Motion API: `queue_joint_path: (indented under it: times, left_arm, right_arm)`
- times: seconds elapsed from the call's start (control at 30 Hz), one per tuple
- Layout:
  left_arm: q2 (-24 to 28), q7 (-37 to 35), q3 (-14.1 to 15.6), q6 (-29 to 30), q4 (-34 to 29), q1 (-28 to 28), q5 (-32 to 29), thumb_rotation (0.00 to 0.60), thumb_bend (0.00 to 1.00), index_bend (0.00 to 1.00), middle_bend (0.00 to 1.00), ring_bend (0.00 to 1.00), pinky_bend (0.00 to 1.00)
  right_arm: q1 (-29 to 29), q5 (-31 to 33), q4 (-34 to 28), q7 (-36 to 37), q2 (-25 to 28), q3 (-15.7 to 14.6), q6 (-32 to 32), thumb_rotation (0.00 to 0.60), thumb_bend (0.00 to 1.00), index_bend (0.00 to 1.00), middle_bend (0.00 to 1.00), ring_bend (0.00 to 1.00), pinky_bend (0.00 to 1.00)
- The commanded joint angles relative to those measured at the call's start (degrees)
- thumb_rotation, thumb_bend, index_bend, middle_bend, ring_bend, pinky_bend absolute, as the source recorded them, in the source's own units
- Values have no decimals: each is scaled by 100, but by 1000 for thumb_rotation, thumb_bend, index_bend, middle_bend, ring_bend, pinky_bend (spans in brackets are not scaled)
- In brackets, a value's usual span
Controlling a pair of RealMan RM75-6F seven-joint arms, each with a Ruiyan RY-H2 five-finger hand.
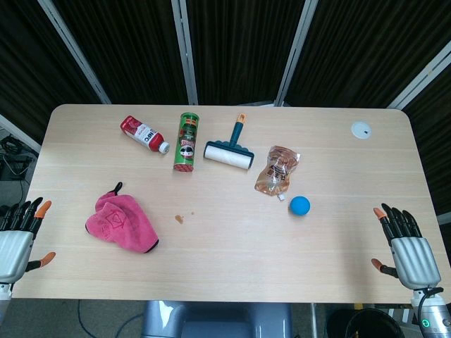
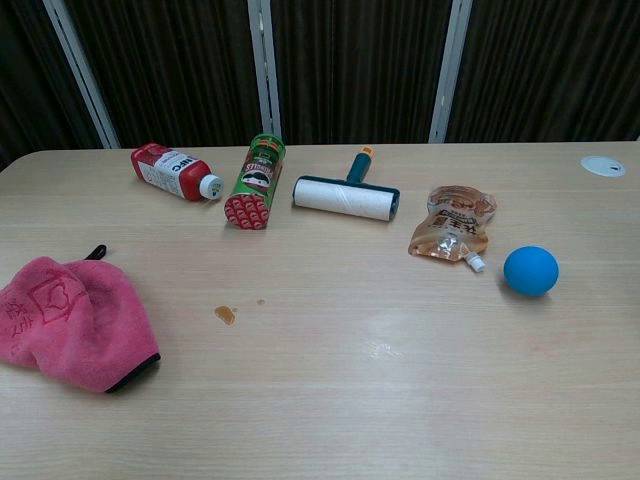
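Note:
My left hand (image 1: 17, 239) hovers at the table's near left edge, fingers apart and holding nothing; the pink cloth (image 1: 116, 220) (image 2: 70, 318) lies nearest to it. At the near right edge my right hand (image 1: 405, 246) is likewise spread and empty, with the blue ball (image 1: 299, 205) (image 2: 530, 270) the closest thing. Neither hand shows in the chest view. A small brown stain (image 1: 179, 219) (image 2: 225, 315) marks the wood beside the cloth.
Lying along the far half are a red bottle (image 1: 143, 134) (image 2: 172, 171), a green chip can (image 1: 187, 141) (image 2: 254, 181), a lint roller (image 1: 230, 151) (image 2: 346, 195) and a brown spouted pouch (image 1: 277, 170) (image 2: 453, 229). A white disc (image 1: 361, 129) (image 2: 603, 165) sits far right.

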Motion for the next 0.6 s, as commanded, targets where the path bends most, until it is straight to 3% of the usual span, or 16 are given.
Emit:
queue_joint_path:
  times: [0.03,0.6]
  left_arm:
    - [3,3,1,-4,-7,-4,4,600,0,0,0,0,0]
    - [73,175,74,-266,-127,-71,-105,600,0,0,0,0,0]
  right_arm:
    - [-3,3,-3,2,3,-1,1,600,12,0,0,0,57]
    - [-24,41,-17,19,26,8,10,600,13,0,0,0,57]
